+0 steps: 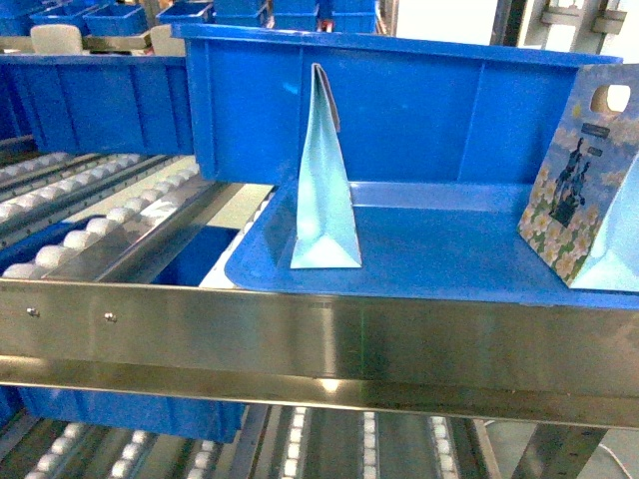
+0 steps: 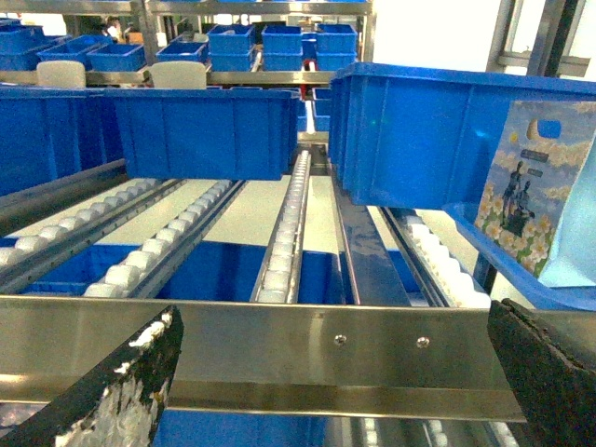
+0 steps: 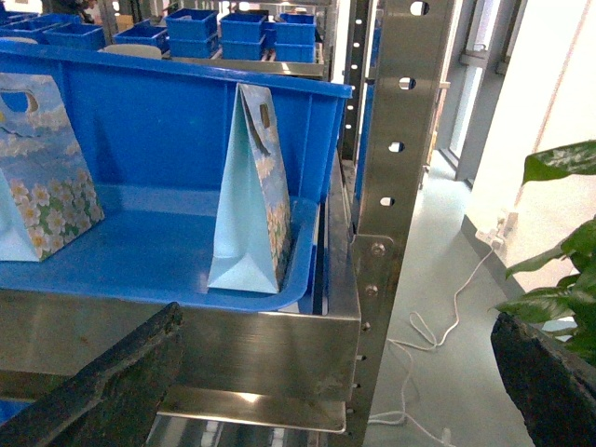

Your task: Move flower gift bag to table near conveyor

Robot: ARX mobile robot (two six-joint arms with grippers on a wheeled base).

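We note the flower gift bag [image 1: 581, 190]: pale blue, printed with white daisies, cut-out handle, upright at the right of a blue bin [image 1: 419, 249] on the conveyor [image 1: 319, 349]. A second bag [image 1: 324, 180] stands edge-on near the bin's middle. The right wrist view alone shows a steel post [image 3: 396, 186], floor cable and plant leaves. The conveyor's steel front rail fronts the bin. Left gripper [image 2: 326, 391] and right gripper [image 3: 335, 382] both spread, holding nothing.

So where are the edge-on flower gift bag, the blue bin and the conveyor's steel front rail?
flower gift bag [image 1: 324, 200], head view, light-blue side panel.
blue bin [image 1: 439, 244], head view, bare floor.
steel front rail [image 1: 300, 339], head view, front face.
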